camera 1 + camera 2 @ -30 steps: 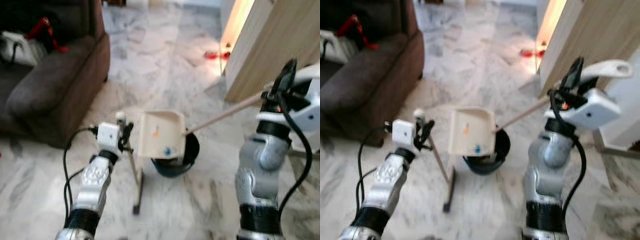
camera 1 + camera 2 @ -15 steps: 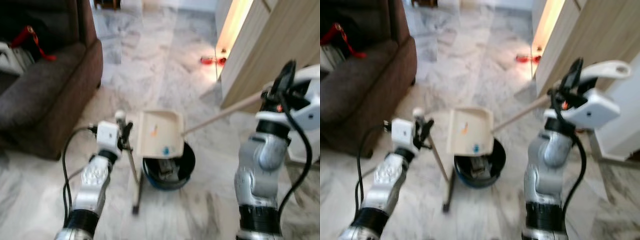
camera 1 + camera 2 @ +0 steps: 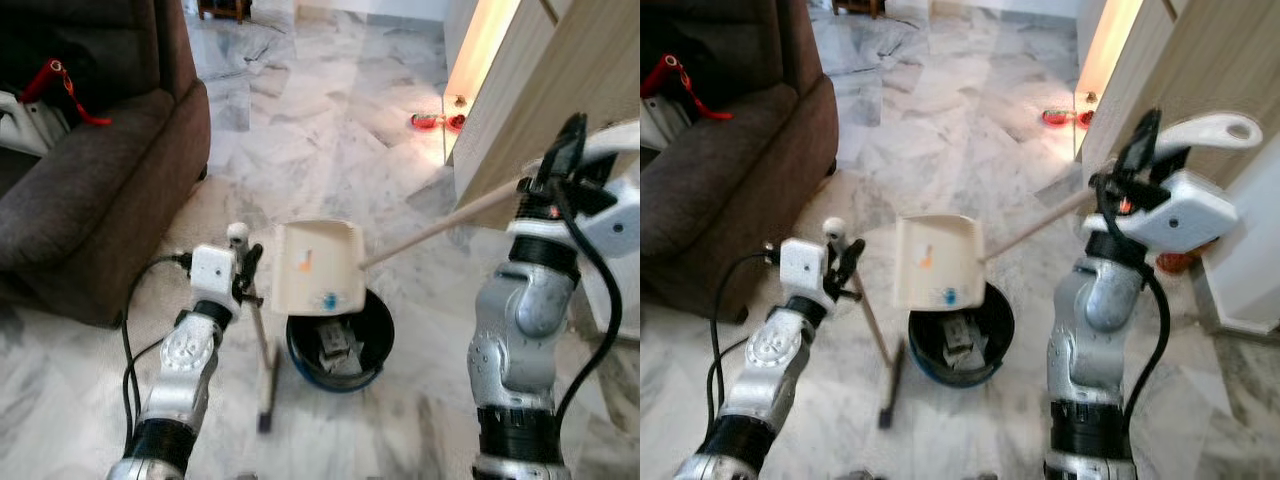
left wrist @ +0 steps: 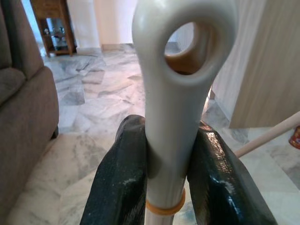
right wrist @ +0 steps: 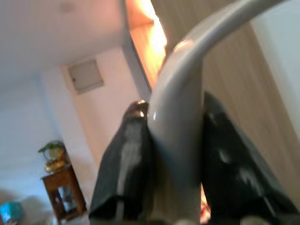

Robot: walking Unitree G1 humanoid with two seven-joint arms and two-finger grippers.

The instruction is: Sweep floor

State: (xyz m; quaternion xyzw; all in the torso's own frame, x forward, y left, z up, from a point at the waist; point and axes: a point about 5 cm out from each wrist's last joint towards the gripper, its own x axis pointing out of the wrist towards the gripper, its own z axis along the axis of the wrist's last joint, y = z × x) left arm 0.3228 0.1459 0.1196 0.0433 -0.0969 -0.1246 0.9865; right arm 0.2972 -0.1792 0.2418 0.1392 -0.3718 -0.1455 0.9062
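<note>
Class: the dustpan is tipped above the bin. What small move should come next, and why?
Probably tilt the dustpan a little steeper with the right end effector: an orange bit and a blue bit cling to its face, and the bin sits right below it.

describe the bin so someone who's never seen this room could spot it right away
Start at the big brown sofa on the robot's left, then look across the marble floor to the spot between the robot's two arms. There, under the tilted cream dustpan, sits the bin. It is the one round, dark thing there, with scraps inside.
</note>
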